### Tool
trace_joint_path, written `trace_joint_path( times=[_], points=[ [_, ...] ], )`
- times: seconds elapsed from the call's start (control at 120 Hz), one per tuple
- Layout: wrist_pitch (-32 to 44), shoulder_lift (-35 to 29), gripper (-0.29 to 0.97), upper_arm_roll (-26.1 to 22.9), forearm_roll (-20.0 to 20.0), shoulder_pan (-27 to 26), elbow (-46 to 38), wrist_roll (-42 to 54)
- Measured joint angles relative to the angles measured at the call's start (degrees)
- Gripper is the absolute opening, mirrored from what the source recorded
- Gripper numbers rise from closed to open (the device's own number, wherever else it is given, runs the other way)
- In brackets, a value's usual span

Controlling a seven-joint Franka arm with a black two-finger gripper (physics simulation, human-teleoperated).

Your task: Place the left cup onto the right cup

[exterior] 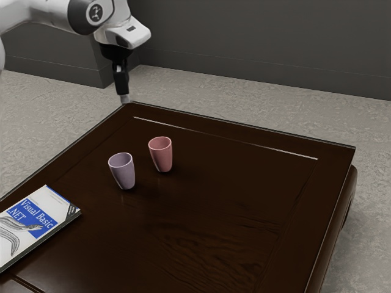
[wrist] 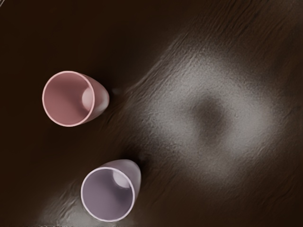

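Two cups stand upright and a little apart on the dark wooden table (exterior: pixel 244 201). In the exterior view the lilac cup (exterior: pixel 122 170) is the left one and the pink cup (exterior: pixel 160 153) is to its right, slightly farther back. My gripper (exterior: pixel 124 96) hangs high above the table's far left corner, pointing down, well away from both cups and holding nothing. From the hand's camera I look down into the open mouths of the pink cup (wrist: pixel 71 98) and the lilac cup (wrist: pixel 109 194); both are empty.
A book titled Visual Basic .NET (exterior: pixel 30 223) lies at the table's front left edge. The table has a raised rim around a sunken top. Grey carpet and a dark wall surround it.
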Motion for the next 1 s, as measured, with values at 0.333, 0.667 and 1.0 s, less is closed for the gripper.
trace_joint_path(
  times=[0.333, 0.667, 1.0],
  points=[
    [6.94, -1.96, 0.68, 1.32, -1.68, 3.25, -19.75, -1.06],
    [13.6, 9.08, 0.68, 3.81, -3.45, 6.83, -15.8, 2.26],
    [25.82, 16.22, 0.68, 3.96, -4.96, 6.8, -15.94, 6.43]
  ],
)
